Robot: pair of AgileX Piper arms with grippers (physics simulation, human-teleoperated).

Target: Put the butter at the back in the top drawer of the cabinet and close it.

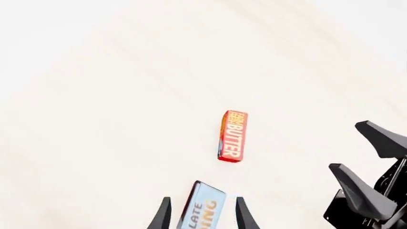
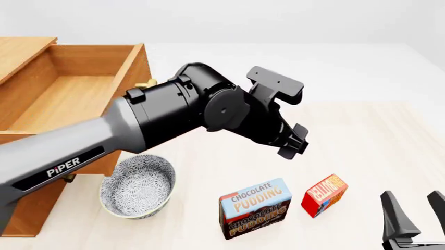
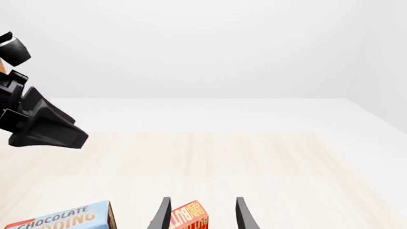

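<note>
The table (image 2: 389, 135) is pale wood with soft grain, and behind it the room is plain white. The butter (image 2: 324, 195) stands on this surface, just beside the pudding box (image 2: 255, 208), with a patterned bowl (image 2: 137, 186) further left. The top drawer (image 2: 66, 96) of the cabinet (image 2: 28, 219) is pulled open. The left gripper (image 2: 295, 140) hangs above the boxes, fingers apart. The right gripper (image 2: 416, 208) is also open, near the butter.
</note>
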